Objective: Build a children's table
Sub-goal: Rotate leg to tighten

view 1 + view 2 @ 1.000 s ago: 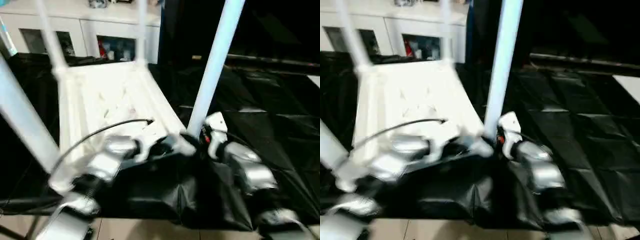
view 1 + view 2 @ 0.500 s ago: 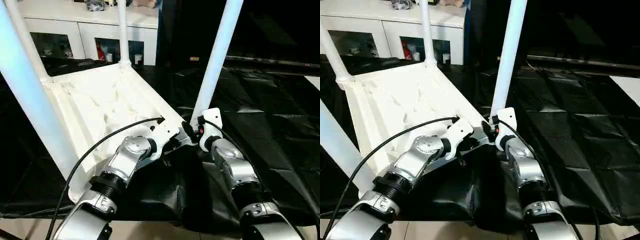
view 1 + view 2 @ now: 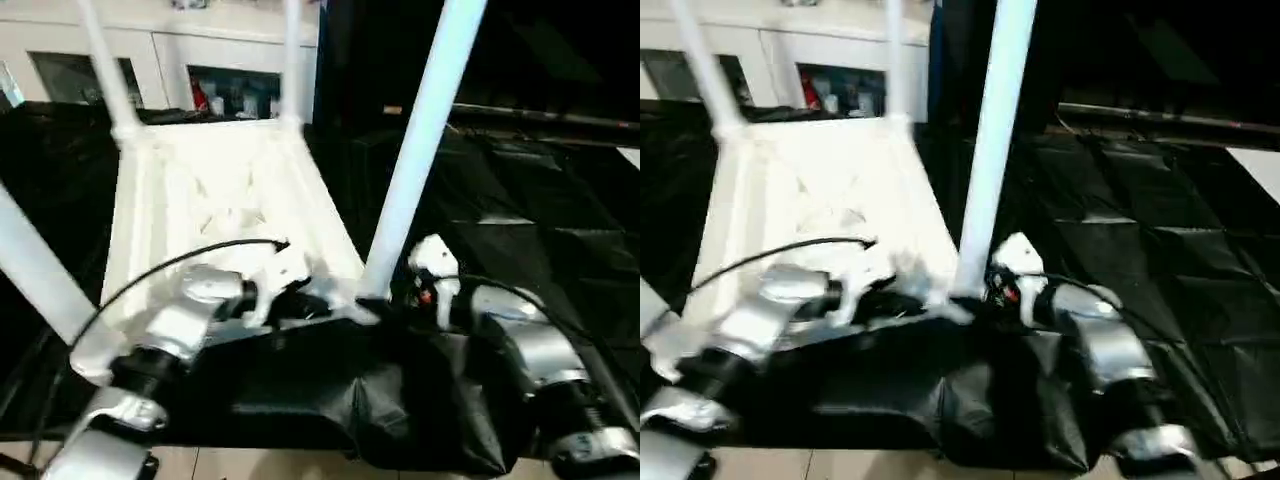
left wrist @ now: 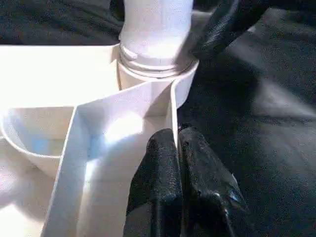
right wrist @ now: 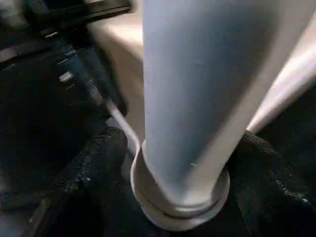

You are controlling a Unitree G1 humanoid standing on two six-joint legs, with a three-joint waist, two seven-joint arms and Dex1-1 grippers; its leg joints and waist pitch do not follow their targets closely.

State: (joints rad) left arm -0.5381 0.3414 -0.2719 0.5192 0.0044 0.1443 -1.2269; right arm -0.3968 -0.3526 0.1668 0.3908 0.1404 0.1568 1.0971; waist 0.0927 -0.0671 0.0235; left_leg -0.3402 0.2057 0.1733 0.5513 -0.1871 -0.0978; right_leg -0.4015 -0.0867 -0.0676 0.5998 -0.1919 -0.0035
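Lying upside down on black sheeting (image 3: 560,250), ribbed underside facing up: the white tabletop (image 3: 215,200), spanning the centre and the 10 o'clock part of the head view. Rising from its corner sockets: four white legs, the near right leg (image 3: 420,140) climbing toward 1 o'clock, the near left leg (image 3: 35,270) leaving the picture at 9 o'clock, two far legs (image 3: 105,70) standing at 11 and 12 o'clock in front of a white cabinet (image 3: 150,50).

Pinching the thin edge wall of the tabletop just beside the near right socket (image 4: 158,69): the left gripper (image 4: 178,148), fingers pressed together with the rib between them.

Straddling the base of the near right leg, at 5 o'clock from the tabletop's centre: the right gripper (image 5: 180,163), one black finger (image 5: 96,163) on each side of the collar, spread apart; touching or gripping the leg, cannot tell.
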